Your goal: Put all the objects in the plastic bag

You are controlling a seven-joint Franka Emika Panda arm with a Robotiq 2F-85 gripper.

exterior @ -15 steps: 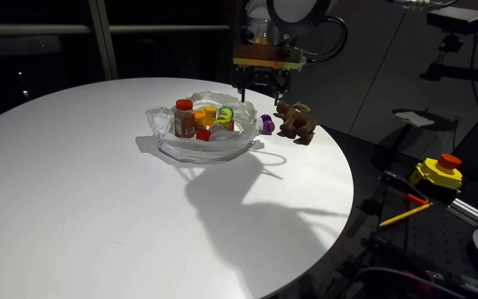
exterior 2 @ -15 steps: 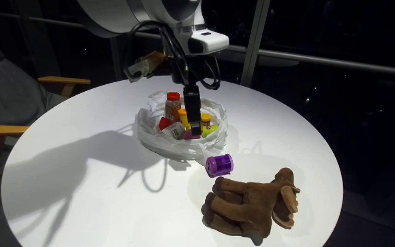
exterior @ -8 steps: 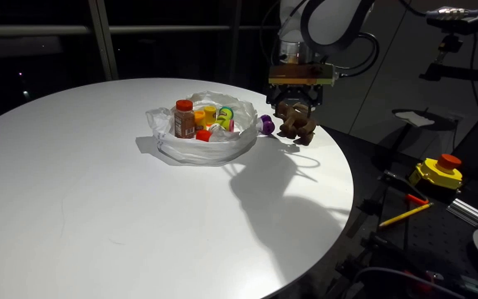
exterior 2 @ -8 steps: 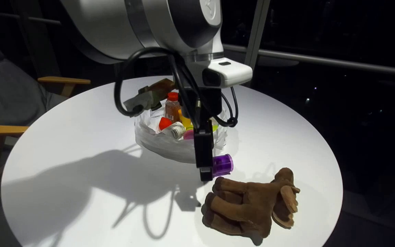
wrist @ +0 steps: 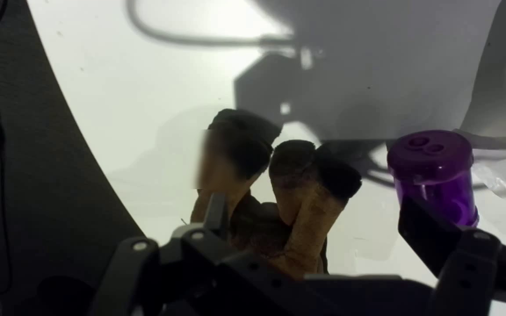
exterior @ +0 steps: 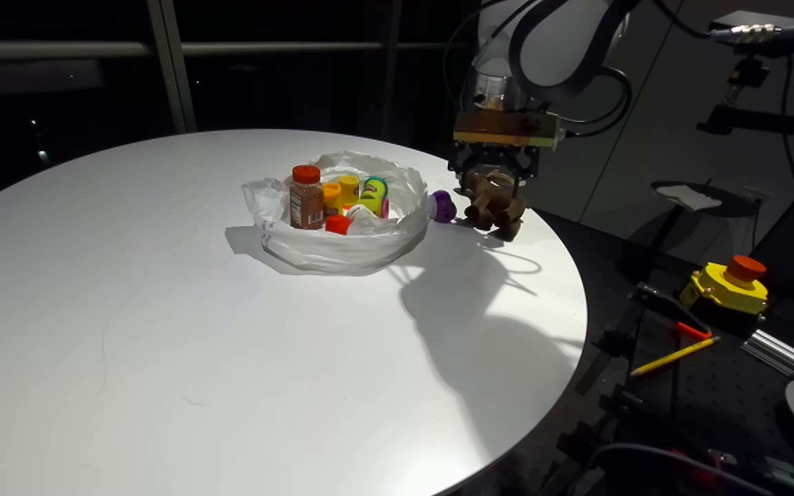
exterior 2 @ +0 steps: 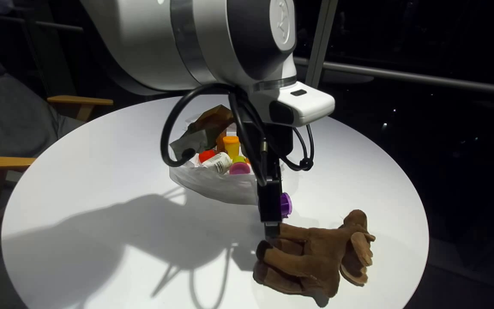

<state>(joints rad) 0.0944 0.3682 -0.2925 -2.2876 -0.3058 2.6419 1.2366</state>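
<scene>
The white plastic bag [exterior: 342,253] stands open on the table and also shows in an exterior view [exterior 2: 212,186]. It holds a red-capped spice bottle [exterior: 306,203], several play-dough tubs [exterior: 349,191] and a white bottle [exterior 2: 218,163]. A purple cylinder [wrist: 431,171] lies just outside the bag. A brown plush moose [exterior 2: 315,253] lies on its side near the table edge; its legs show in the wrist view [wrist: 310,219]. My gripper [wrist: 316,213] is open above the moose's legs, with one finger near the purple cylinder. In an exterior view its fingertip [exterior 2: 272,230] is at the legs; contact cannot be told.
The round white table's edge [wrist: 77,109] runs close beside the moose. A yellow box with a red button [exterior: 728,286] and a pencil [exterior: 673,357] lie on a dark surface off the table. A chair [exterior 2: 11,116] stands beyond the table.
My open gripper has moved away from above the bag to the moose and come down. It now partly covers the purple cylinder in an exterior view. The objects have not visibly moved.
</scene>
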